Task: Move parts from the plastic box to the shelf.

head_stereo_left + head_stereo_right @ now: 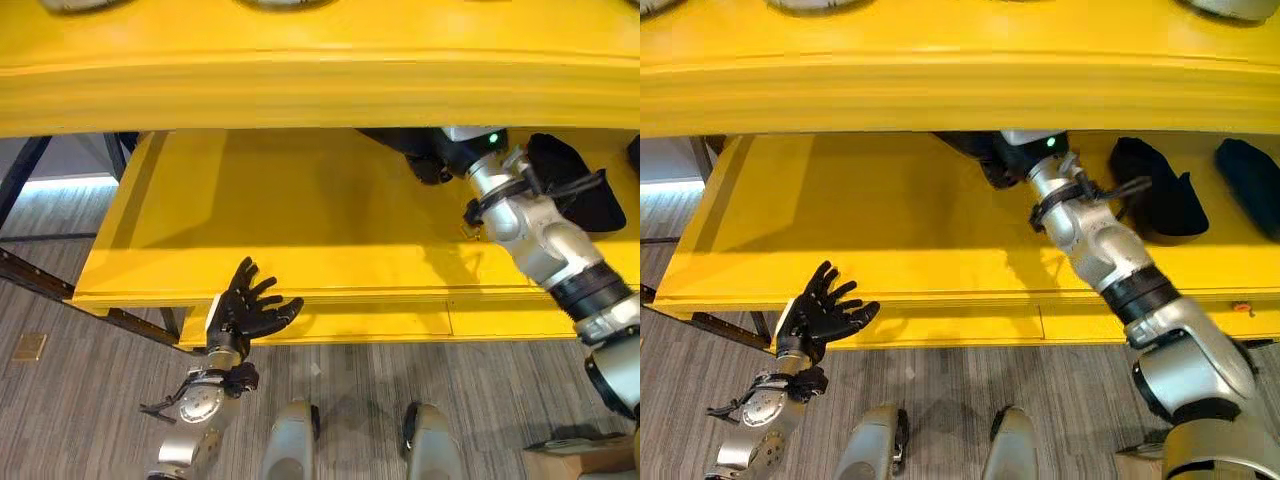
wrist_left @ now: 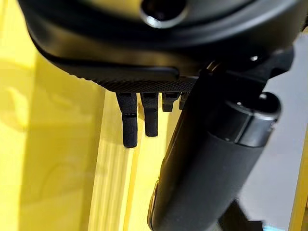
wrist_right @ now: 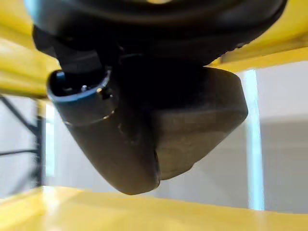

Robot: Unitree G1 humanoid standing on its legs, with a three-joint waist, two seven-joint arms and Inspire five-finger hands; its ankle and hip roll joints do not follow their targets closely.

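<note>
The yellow shelf [image 1: 300,250] has a lower board with an upper board [image 1: 320,85] overhanging it. My right hand [image 1: 992,160] reaches deep under the upper board, above the lower board's back. In the right wrist view its thumb [image 3: 106,134] curls against a dark grey part [image 3: 197,125] held just above the yellow board. Two black parts [image 1: 1155,195] [image 1: 1250,170] lie on the lower board to the right of that arm. My left hand [image 1: 250,305] hovers at the board's front edge, open with its fingers [image 2: 130,120] spread and holding nothing.
A dark metal frame [image 1: 30,270] carries the shelf at the left. Grey carpet floor [image 1: 80,400] lies in front of it. A cardboard box corner [image 1: 580,455] shows at the lower right. The left half of the lower board is bare.
</note>
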